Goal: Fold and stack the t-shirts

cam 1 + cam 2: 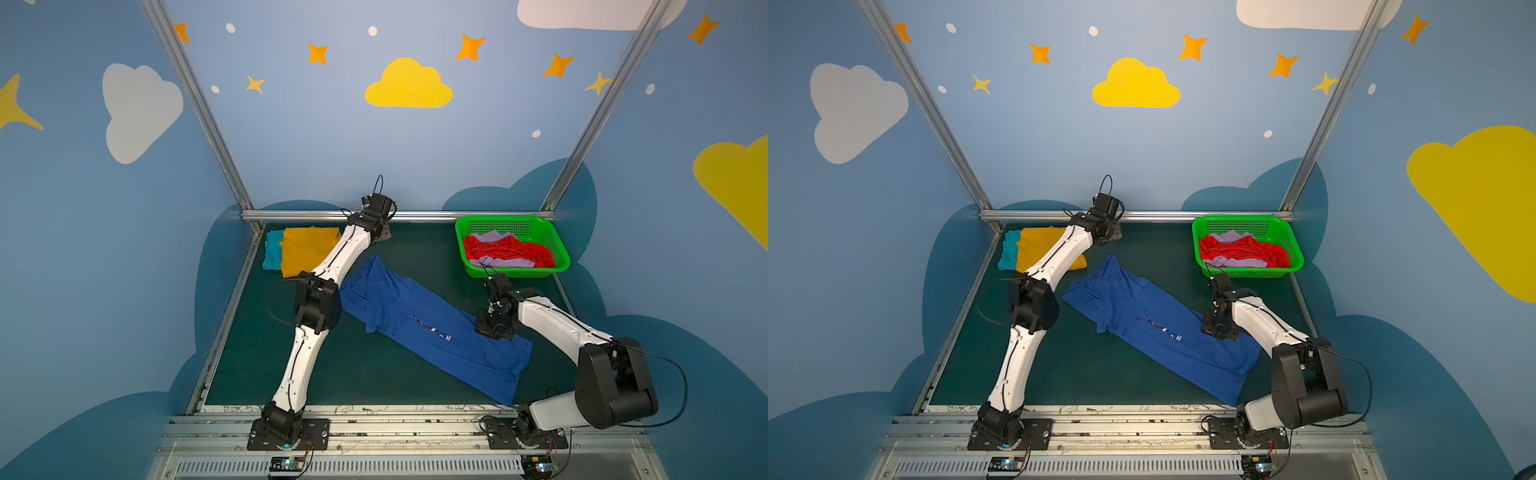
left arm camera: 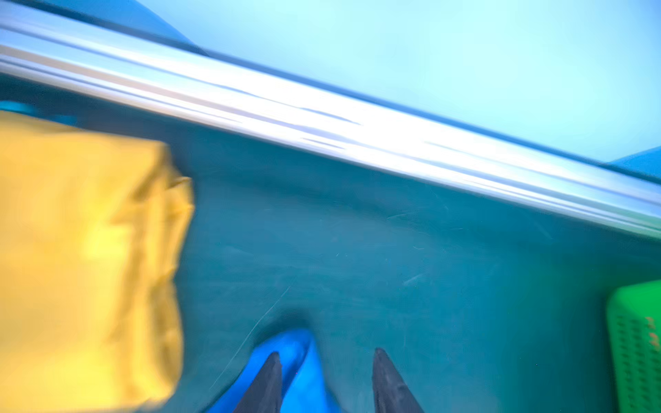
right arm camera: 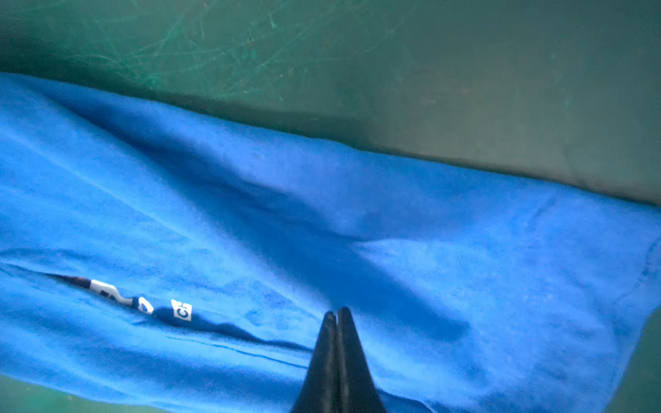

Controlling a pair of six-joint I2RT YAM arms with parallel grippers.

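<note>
1. The left pincer (image 2: 326, 352) has its two dark fingers apart, gripping nothing. It sits over the narrow far tip of the royal blue t-shirt (image 2: 297, 343), and one finger overlaps that tip in the blurred left wrist view.
2. The right pincer (image 3: 336, 311) has its fingers pressed together above the same shirt's lower half (whether any cloth is pinched between them I cannot tell).
3. The royal blue t-shirt lies mid-counter in both top views, folded lengthwise into a long, rumpled strip. It runs diagonally from the far middle toward the near right, its hem nearest the right arm's base.
4. A crease along the strip shows scraps of white print (image 3: 180, 309), mostly tucked out of sight.
5. In the far left corner of the dark green counter (image 1: 353, 374), a folded mustard yellow t-shirt (image 1: 305, 253) rests on a teal t-shirt (image 1: 272, 251). The teal one shows only along the left edge.
6. In the far right corner, a green mesh basket (image 1: 519, 272) holds a crumpled red t-shirt (image 1: 507, 251) tangled with a lilac t-shirt (image 1: 494, 237).
7. A metal rail (image 2: 357, 143) edges the counter's far side.
</note>
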